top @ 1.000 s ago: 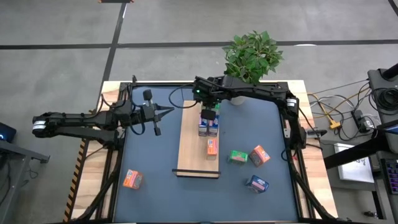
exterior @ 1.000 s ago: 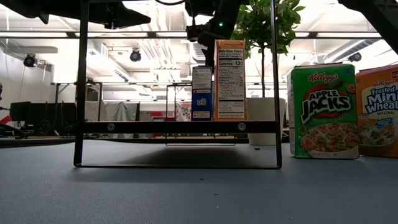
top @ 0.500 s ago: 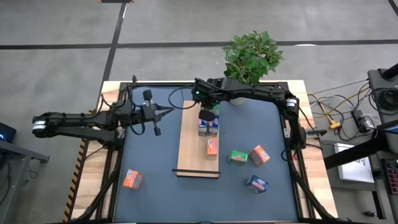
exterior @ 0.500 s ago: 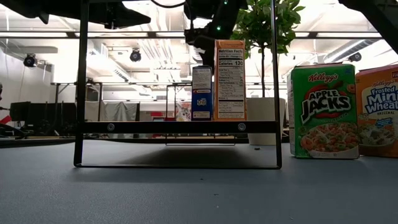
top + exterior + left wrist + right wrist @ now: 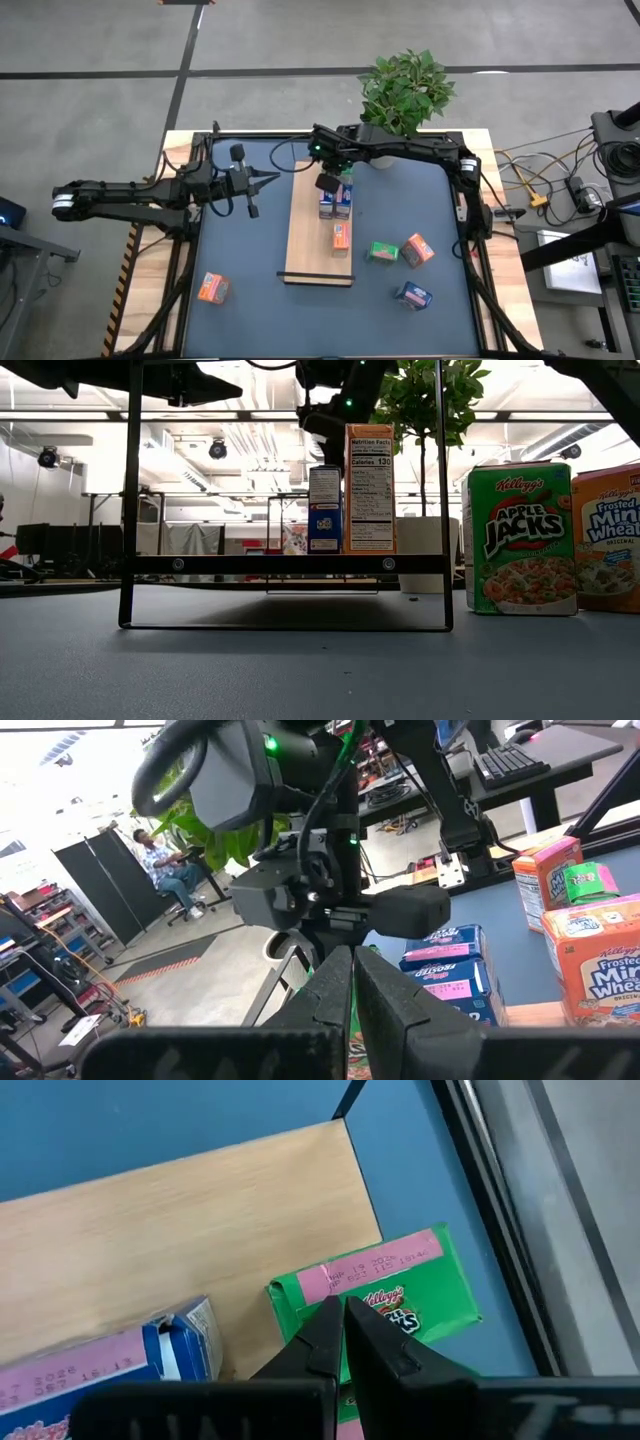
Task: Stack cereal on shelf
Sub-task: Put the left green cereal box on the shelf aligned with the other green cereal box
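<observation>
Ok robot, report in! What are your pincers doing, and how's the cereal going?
Right pincer shut, above green box on shelf. Left pincer shut, waiting left of shelf. Four boxes still on table; nothing in the way.

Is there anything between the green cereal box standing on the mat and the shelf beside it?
Nothing visible. Only bare blue mat separates the green box from the shelf. The orange box is on its other side, away from the shelf.
</observation>
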